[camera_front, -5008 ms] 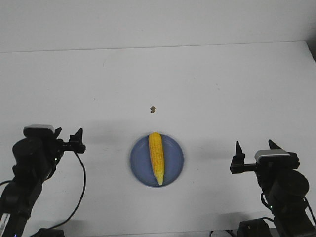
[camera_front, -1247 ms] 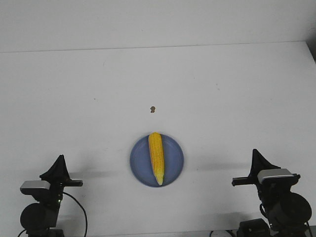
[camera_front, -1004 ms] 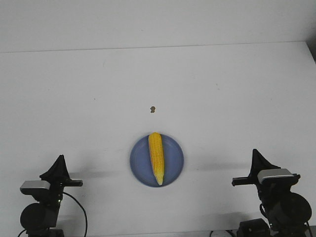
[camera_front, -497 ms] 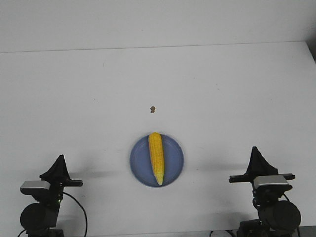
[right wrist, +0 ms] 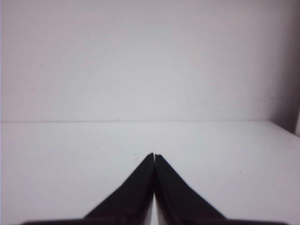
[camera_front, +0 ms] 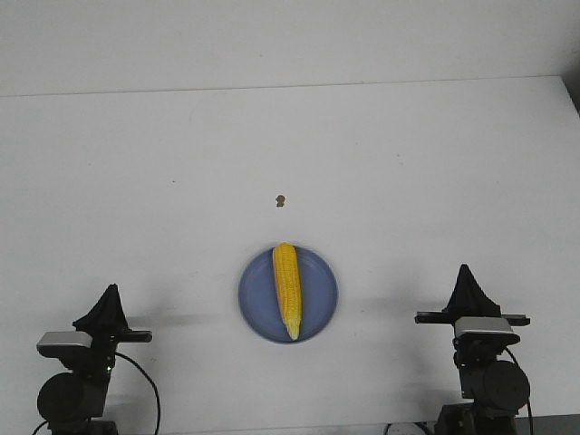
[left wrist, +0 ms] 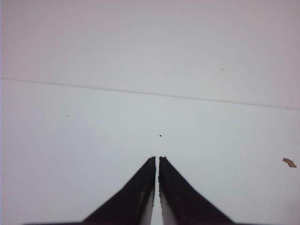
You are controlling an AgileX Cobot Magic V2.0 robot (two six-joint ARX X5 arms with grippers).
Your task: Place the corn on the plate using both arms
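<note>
The yellow corn (camera_front: 287, 289) lies lengthwise on the blue-lavender plate (camera_front: 256, 292), pointed end toward me, in the front view near the table's front middle. My left gripper (camera_front: 110, 291) is shut and empty at the front left, well apart from the plate; in the left wrist view (left wrist: 157, 158) its fingers nearly touch. My right gripper (camera_front: 465, 270) is shut and empty at the front right, also apart from the plate; in the right wrist view (right wrist: 153, 155) its fingers meet. Neither wrist view shows corn or plate.
A small brown crumb (camera_front: 281, 200) lies on the white table beyond the plate; it also shows in the left wrist view (left wrist: 289, 162). The table's far edge (camera_front: 290, 87) meets a white wall. A dark edge (camera_front: 573, 91) stands at the far right corner.
Five seconds ago both grippers were open and higher beside the plate; both have drawn back and shut. In the last second the right arm turned to point straight ahead. Corn and plate unmoved.
</note>
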